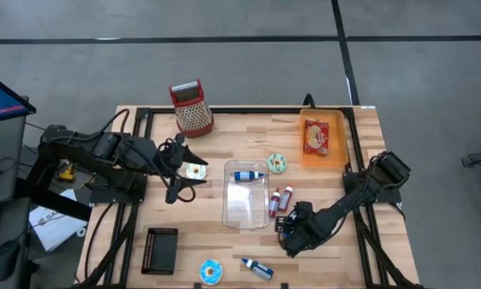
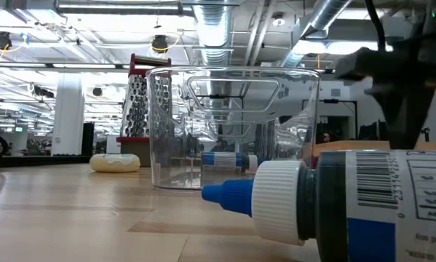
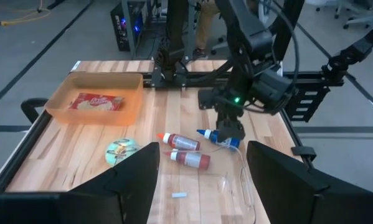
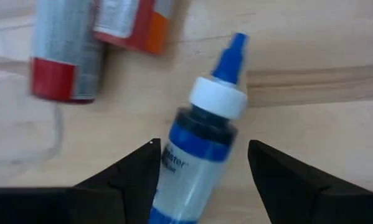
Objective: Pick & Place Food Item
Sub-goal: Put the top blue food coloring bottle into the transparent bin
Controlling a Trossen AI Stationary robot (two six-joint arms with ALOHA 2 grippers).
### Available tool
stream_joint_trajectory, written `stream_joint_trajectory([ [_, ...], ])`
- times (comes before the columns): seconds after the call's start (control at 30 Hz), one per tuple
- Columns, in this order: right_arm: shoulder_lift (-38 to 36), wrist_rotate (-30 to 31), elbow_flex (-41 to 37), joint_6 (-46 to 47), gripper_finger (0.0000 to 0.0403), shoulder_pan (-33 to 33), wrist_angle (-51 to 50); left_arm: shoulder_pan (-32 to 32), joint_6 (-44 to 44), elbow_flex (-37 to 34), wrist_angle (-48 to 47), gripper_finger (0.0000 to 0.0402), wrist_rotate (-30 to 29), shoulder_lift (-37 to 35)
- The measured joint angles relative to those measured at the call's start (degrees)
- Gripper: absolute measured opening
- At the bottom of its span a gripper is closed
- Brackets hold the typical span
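A blue-capped bottle (image 4: pixel 205 124) lies on its side on the wooden table, next to two red bottles (image 1: pixel 279 199). My right gripper (image 4: pixel 202 146) points down over it, open, one finger on either side of the bottle and not touching it. In the high view the gripper (image 1: pixel 291 231) hides this bottle. My left gripper (image 1: pixel 178 172) hangs open above the table's left part, beside a white donut (image 1: pixel 194 171), with nothing between its fingers. A green donut (image 1: pixel 277 164) lies right of the clear container (image 1: pixel 246 210).
The clear container holds another blue bottle (image 1: pixel 246 175). An orange tray (image 1: pixel 337 143) with a red packet stands at the far right, a red grater (image 1: pixel 192 107) at the far edge. A black basket (image 1: pixel 160 250), a blue donut (image 1: pixel 211 271) and a third blue bottle (image 1: pixel 256 268) lie near the front.
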Motion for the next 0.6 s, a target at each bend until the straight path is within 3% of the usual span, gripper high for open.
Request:
stream_joint_trajectory([
  [0.33, 0.0, -0.7, -3.9, -0.3, 0.0224, 0.1, 4.9, 0.0, 0.0, 0.0, 2.5, 0.0237, -0.2, 0.0],
  [0.6, -0.1, 0.8, -4.0, -1.8, 0.0159, 0.8, 2.9, 0.0, -0.6, 0.0, 3.1, 0.0237, -3.4, 0.0],
])
